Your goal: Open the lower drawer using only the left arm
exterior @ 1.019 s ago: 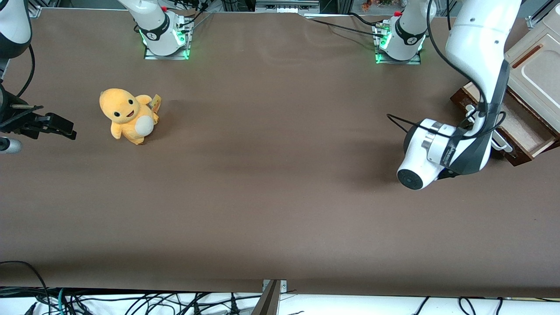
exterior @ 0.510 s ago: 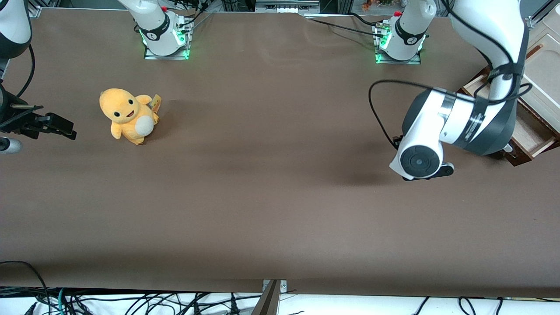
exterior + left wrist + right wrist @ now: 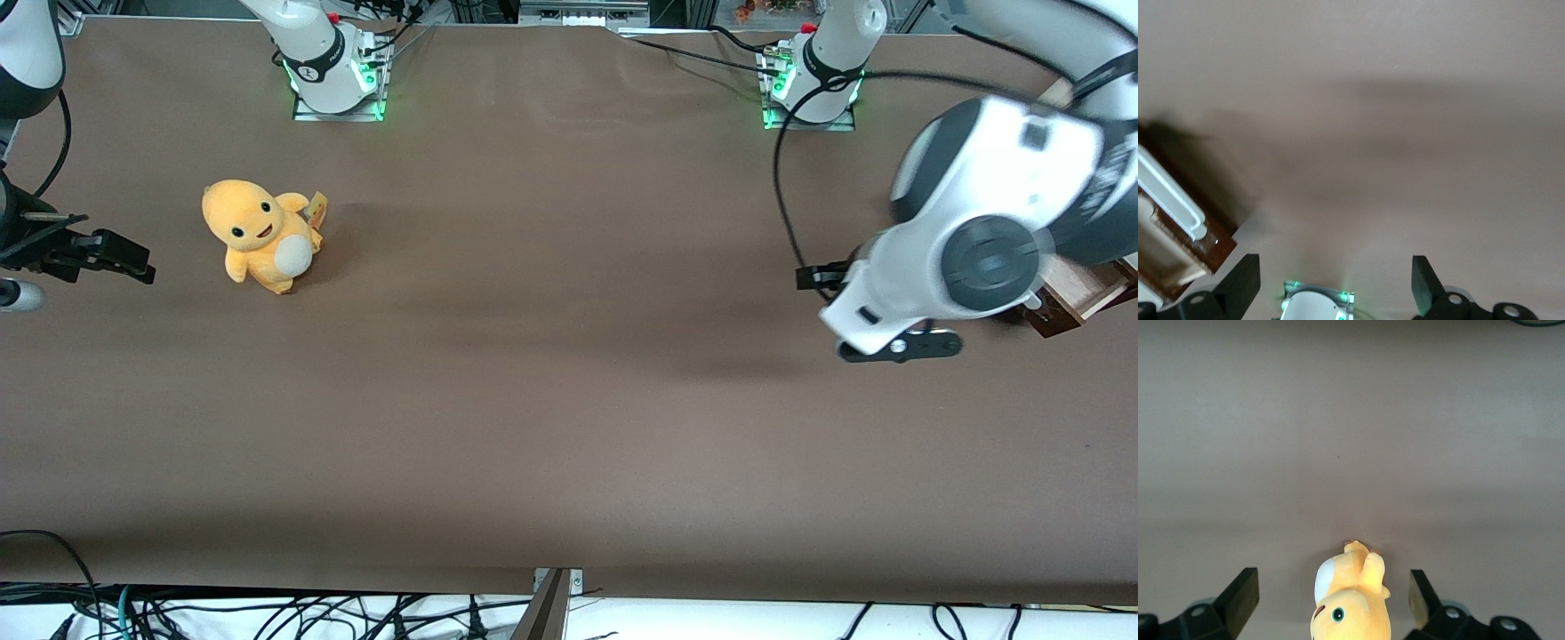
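Arm [image 3: 987, 240] hides most of pulled-out drawer [image 3: 1178, 227]; tool [image 3: 1335, 280] spread.

Legible text, labels, numbers: none. The yellow plush toy [image 3: 260, 234] carries a small tag [image 3: 316, 208] at its side, its print too small to read. The left arm [image 3: 996, 222] shows no marking that can be read.

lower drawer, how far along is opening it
Done, it seems: the drawer stands pulled out, beige lining showing past its white handle. In hand: nothing; the gripper hangs open above bare table, off the handle. Left: probably only parking the left arm.
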Controlling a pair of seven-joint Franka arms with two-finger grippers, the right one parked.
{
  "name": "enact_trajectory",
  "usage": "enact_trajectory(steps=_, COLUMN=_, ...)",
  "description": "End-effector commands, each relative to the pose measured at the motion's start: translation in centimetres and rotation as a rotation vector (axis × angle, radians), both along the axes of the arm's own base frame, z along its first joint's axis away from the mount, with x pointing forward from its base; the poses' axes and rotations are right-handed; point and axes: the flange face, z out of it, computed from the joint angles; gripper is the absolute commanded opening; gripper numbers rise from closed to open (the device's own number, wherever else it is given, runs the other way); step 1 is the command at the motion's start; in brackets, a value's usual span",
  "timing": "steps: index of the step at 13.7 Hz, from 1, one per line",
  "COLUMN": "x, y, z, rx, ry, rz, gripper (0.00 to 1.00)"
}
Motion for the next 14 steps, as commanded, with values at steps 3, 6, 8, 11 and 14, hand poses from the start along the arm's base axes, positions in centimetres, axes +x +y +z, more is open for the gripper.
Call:
enact_trajectory(steps=3, x=-1.7, y=1.3, z=5.1, rx=-0.096, ry=-0.185, rz=-0.118, gripper=1.0)
enact_trajectory(steps=6, x=-4.5, y=4.9, z=4.4, rx=-0.114, ry=-0.261, rz=-0.076, gripper=1.0)
enact_trajectory(steps=8, x=-5.0, y=7.1, z=4.2, rx=-0.11, ry=-0.285, rz=-0.032, gripper=1.0)
enact_trajectory(steps=11, x=-5.9, y=8.9, z=4.2, rx=-0.108, ry=-0.322, rz=-0.007, gripper=1.0)
enact_trajectory(steps=14, x=-7.1, y=11.6, z=4.0, rx=-0.111, ry=-0.314, rz=-0.063, gripper=1.0)
